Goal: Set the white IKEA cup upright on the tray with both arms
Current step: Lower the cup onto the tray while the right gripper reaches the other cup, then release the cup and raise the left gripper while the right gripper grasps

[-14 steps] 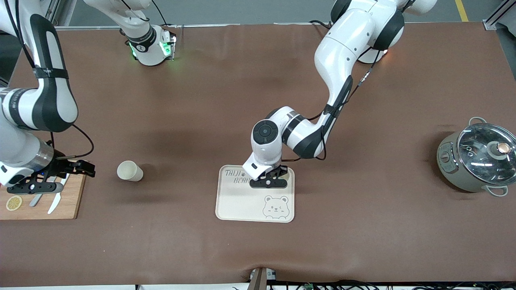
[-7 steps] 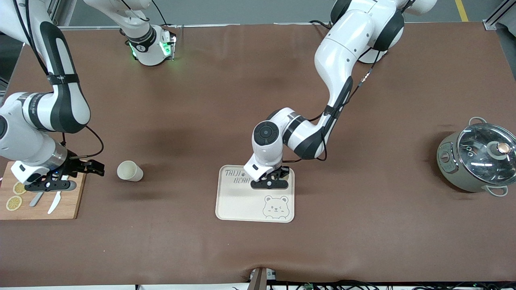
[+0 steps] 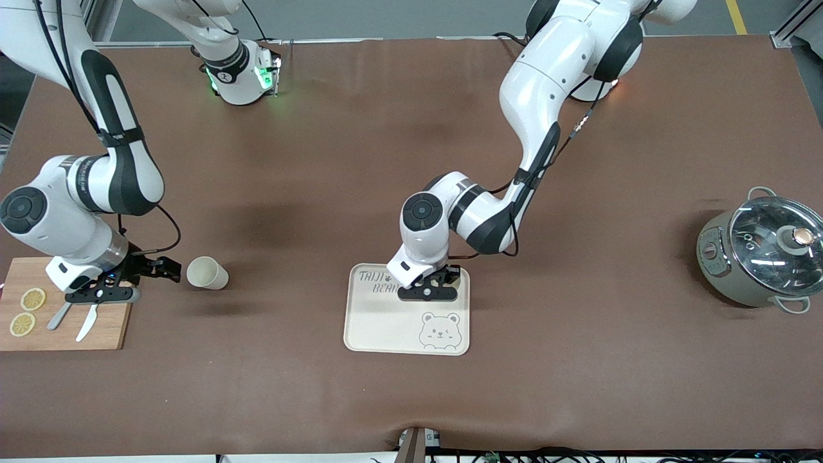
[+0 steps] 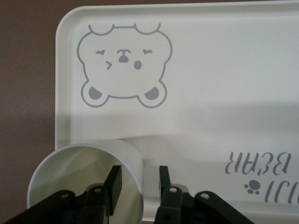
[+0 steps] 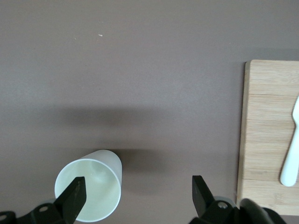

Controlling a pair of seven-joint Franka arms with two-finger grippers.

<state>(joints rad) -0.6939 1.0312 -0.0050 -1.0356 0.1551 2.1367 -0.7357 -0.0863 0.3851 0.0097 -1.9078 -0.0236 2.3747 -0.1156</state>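
I am bringing my right gripper (image 3: 168,270) off the cutting board (image 3: 64,331), where it hung a second ago. It is now passing over bare table (image 3: 257,386) between the board's edge and the loose cup (image 3: 207,272). Its jaws are spread wide, and in the right wrist view the loose cup (image 5: 88,186) stands upright, mouth up, beside one of them and not yet between the two. That cup has not moved; it is resting on the table near the board, well apart from the tray (image 3: 386,328). My left gripper (image 3: 429,286) is staying low over the tray's corner that lies farther from the front camera, toward the left arm's end. It has barely stirred over that second. In the left wrist view its jaws (image 4: 140,179) are standing narrow, one inside the cup on the tray (image 4: 88,177) and one outside. A sliver of space shows on each side of the wall, so I am straddling the rim and not pinching it. I judge that this cup is already placed upright on the tray (image 4: 224,70). The right arm's approach is opening the next pick, and it needs centring on the loose cup before closing.
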